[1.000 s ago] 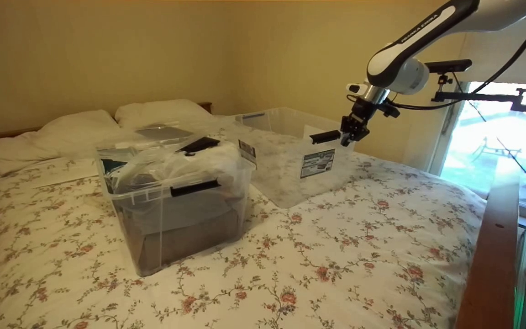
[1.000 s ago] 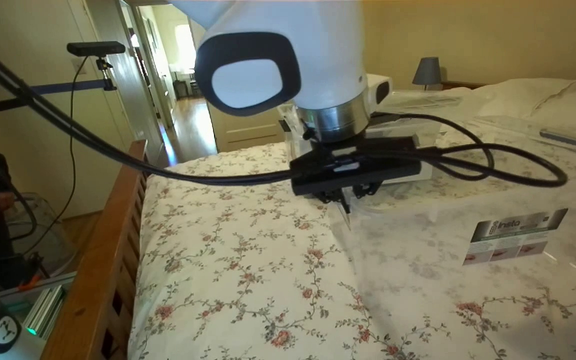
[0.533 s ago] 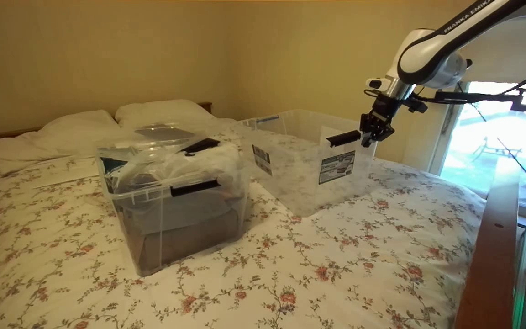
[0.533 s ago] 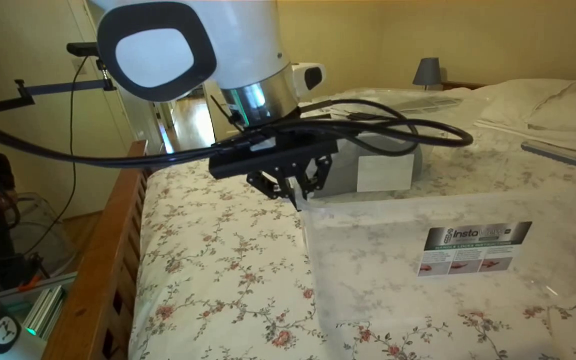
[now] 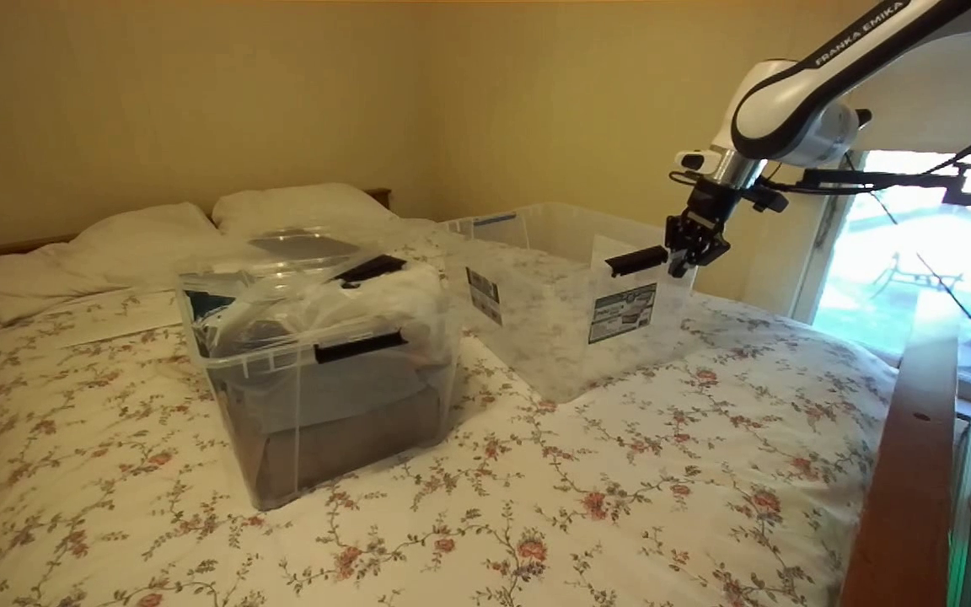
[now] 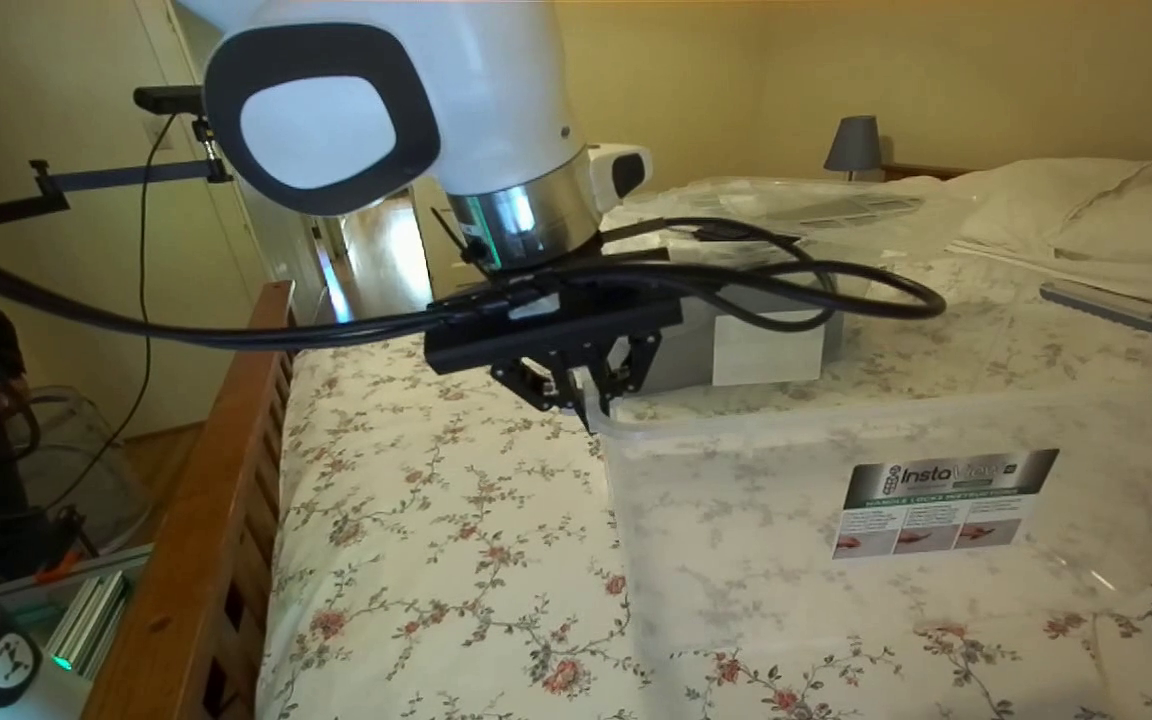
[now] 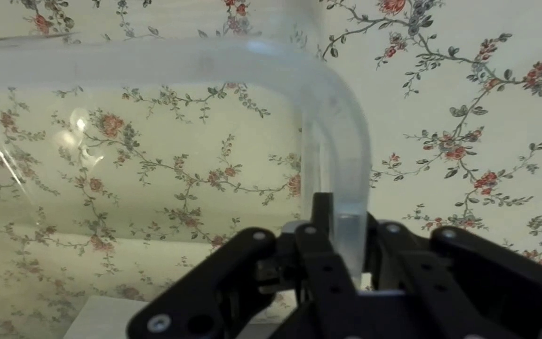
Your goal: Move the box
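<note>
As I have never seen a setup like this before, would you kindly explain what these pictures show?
This is one robot arm, ending in a black gripper with two fingers. Two pictures are exterior views, taken from different places outside the robot; the third is taken from the arm's wrist, looking down past the fingers. On the flower-patterned bed cover are two clear plastic containers: the box, with printed labels, and a second bin, packed with grey and brown things and crinkled plastic. The gripper is closed on the box's rim near a corner, with one finger inside and the other outside. Pillows lie on the bed too.
</note>
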Tool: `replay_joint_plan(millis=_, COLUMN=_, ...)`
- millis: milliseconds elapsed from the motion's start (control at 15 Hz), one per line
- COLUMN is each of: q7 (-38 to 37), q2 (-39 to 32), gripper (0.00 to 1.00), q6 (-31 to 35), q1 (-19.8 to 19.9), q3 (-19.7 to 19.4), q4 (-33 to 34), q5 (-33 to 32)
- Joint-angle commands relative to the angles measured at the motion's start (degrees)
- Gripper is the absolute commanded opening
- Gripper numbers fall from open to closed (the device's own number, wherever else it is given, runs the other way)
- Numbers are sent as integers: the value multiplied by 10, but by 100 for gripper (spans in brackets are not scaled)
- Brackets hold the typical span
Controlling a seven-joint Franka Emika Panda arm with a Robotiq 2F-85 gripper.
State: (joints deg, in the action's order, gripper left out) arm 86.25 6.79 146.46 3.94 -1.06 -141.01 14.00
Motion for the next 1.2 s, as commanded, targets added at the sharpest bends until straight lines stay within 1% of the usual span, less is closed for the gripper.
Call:
replay_joint_plan(millis=0, q7=138, q2=68, gripper=3, q6=-33, q1=-28, q3=-40, q4=-74, q5=41)
replay_joint_plan(millis=133, q7=196, q2=118, gripper=3, q6=-11, q1=-27, q3=-60, q4=-135, q5=43)
replay_joint_plan(millis=200, q7=216, q2=138, gripper=3, q6=-3, q1=-27, q3=-73, q4=-154, q5=46)
replay_joint_plan(millis=400, q7=221, q2=213, gripper=3, q6=-4, q1=-13, q3=-109, q4=-210, q5=29)
replay_joint_plan(millis=533, q7=200, q2=261, gripper=3, q6=-19, q1=4, q3=-125, q4=-237, q5=6)
replay_joint_plan(millis=600, q7=189, q2=233, gripper=3, q6=-50, q1=7, q3=-139, q4=-174, q5=-2)
replay_joint_plan(millis=733, q7=171, q2=270, gripper=3, q6=-79, q1=31, q3=-147, q4=-176, q5=-31)
replay_joint_plan(millis=1000, q7=160, q2=310, gripper=3, q6=-140, q1=72, q3=-166, q4=-168, q5=-76)
replay_joint_plan(millis=1133, q7=171, q2=309, gripper=3, q6=-185, q1=70, q3=-176, q4=-167, q5=-81)
